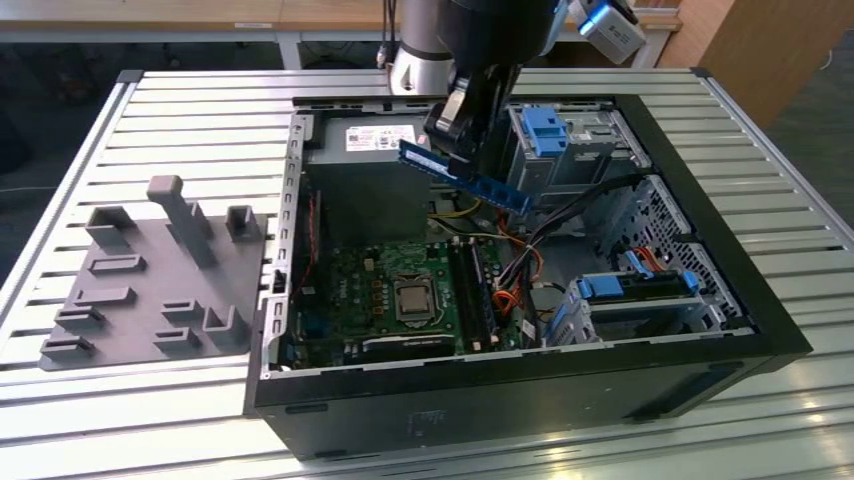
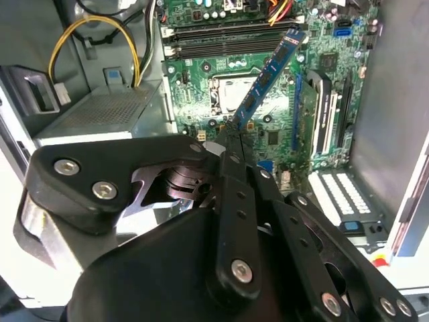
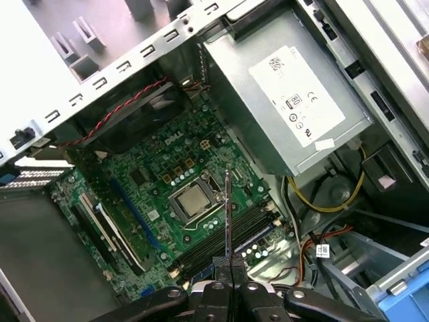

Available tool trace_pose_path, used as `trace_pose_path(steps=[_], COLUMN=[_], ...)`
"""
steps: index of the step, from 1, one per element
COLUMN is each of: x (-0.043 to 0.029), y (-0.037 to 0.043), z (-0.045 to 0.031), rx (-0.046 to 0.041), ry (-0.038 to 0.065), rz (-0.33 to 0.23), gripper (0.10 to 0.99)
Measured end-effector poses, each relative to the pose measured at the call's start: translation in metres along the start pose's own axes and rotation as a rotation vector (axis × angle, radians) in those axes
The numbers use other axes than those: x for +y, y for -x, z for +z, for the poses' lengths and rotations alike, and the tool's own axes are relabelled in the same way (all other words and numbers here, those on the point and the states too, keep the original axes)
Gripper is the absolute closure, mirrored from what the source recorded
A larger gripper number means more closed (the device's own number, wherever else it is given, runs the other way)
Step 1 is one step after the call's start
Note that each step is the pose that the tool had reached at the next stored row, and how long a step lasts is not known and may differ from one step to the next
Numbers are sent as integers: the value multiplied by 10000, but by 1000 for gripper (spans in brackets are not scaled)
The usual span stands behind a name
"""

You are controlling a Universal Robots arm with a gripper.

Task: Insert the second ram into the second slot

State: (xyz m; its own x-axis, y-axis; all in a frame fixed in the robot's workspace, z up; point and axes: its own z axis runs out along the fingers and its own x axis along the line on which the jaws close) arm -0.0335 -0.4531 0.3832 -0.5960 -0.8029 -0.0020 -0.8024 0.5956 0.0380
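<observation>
My gripper [image 1: 461, 135] is shut on the middle of the second ram [image 1: 463, 173], a long blue stick held tilted in the air above the open computer case [image 1: 707, 350]. In the second wrist view the second ram [image 2: 269, 72] juts out from the gripper [image 2: 232, 137] over the green motherboard [image 2: 201, 74]. Its thin edge [image 3: 228, 211] faces the first wrist view, rising from the gripper [image 3: 230, 282]. The black memory slots [image 3: 249, 231] [image 2: 221, 40] [image 1: 470, 290] lie beside the processor socket [image 3: 193, 201], below the stick and apart from it. Which of them is the second slot I cannot tell.
A grey power supply [image 3: 295, 100] sits at the case's back, with yellow cables [image 2: 94, 40] beside it. Blue drive cages [image 1: 547, 135] [image 1: 627, 285] stand on the exterior view's right. A grey fixture plate [image 1: 154, 270] lies on the slatted table [image 1: 200, 110] at the exterior view's left.
</observation>
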Motion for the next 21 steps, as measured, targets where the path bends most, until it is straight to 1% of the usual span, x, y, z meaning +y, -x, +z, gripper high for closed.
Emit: trace_pose_path(steps=[21], x=[0], y=[0], z=[2], rx=[-72], ry=[-4], rz=[1890], gripper=[969])
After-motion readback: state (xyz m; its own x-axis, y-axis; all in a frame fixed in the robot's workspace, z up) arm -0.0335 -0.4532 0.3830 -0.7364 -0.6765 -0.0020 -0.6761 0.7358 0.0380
